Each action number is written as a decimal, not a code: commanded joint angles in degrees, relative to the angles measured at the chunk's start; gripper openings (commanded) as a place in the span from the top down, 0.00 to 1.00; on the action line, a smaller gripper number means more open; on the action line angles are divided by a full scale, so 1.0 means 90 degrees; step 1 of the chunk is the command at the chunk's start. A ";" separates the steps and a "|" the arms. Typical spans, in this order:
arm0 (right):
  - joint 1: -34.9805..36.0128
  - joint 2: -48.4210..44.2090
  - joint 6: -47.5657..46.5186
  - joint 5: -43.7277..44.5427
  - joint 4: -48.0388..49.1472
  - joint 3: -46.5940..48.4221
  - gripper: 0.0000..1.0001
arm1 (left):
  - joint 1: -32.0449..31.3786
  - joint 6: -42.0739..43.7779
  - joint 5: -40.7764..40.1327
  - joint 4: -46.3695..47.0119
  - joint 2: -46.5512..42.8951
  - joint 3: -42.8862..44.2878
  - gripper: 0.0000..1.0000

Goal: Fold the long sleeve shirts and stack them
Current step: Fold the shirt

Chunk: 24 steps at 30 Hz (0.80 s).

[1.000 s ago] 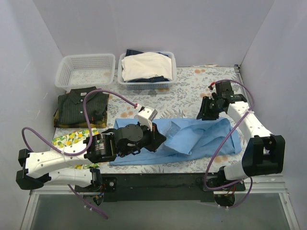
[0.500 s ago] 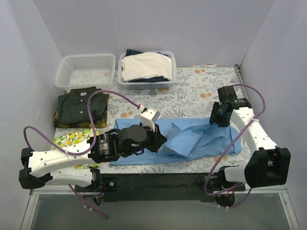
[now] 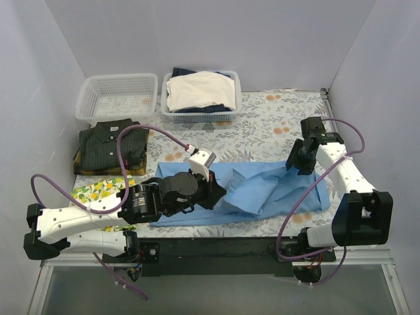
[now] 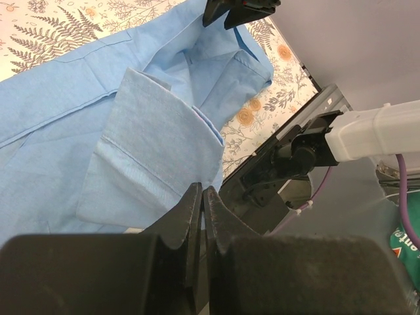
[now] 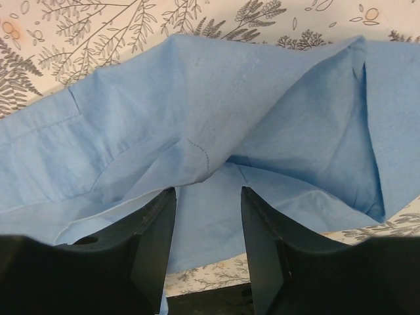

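Observation:
A light blue long sleeve shirt (image 3: 275, 187) lies spread and rumpled across the front middle of the table. My left gripper (image 3: 220, 192) is over its left part, shut, with nothing between the tips (image 4: 202, 191). Over the shirt's right end my right gripper (image 3: 293, 165) hangs open. Blue cloth (image 5: 197, 98) lies below its spread fingers (image 5: 207, 197), none of it held. The dark pinstriped shirt (image 3: 111, 146) rests folded at the left.
At the back stand an empty white basket (image 3: 118, 97) and a basket (image 3: 226, 117) holding cream-white garments. A lemon-print cloth (image 3: 98, 190) lies under my left arm. The black front rail (image 3: 216, 248) and the side walls bound the table.
My right gripper moved right and toward the front, over the shirt's right end, and opened wider. The left arm shifted only slightly and stayed shut above the cloth.

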 commanded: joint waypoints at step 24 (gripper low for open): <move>-0.0267 0.0106 0.0765 -0.0563 0.0512 -0.0568 0.72 | -0.0029 0.0294 -0.0812 0.0077 -0.0267 0.0125 1.00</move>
